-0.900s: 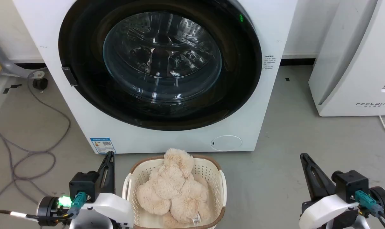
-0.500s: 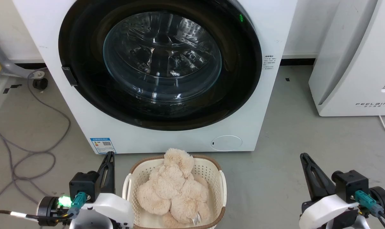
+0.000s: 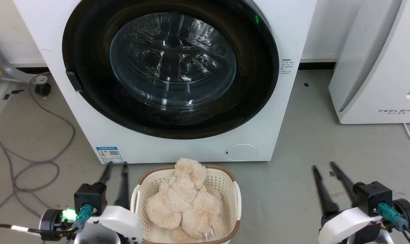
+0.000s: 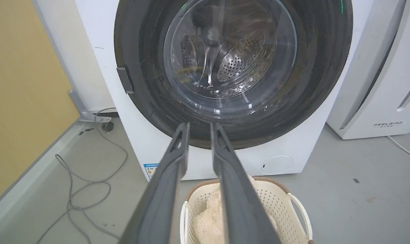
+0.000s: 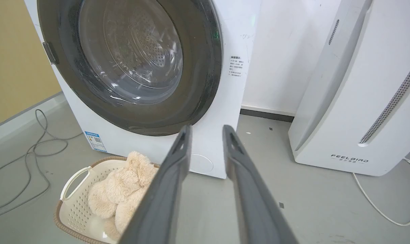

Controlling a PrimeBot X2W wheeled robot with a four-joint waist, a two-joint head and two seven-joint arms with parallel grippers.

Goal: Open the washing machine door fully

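Left gripper (image 3: 117, 164) and right gripper (image 3: 323, 165) both released, empty, the closed washing machine door (image 3: 172, 61) well ahead.

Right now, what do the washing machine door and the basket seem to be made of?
The washing machine door: a glossy black ring, likely plastic, around a clear bowl, probably glass, since it reflects light and is see-through. The basket: cream matte plastic, judging by its moulded holes.

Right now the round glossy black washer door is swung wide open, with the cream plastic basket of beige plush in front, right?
Not open: the round glossy black door lies shut against the white front-loading washing machine, as the head view shows. The cream plastic basket is in front.
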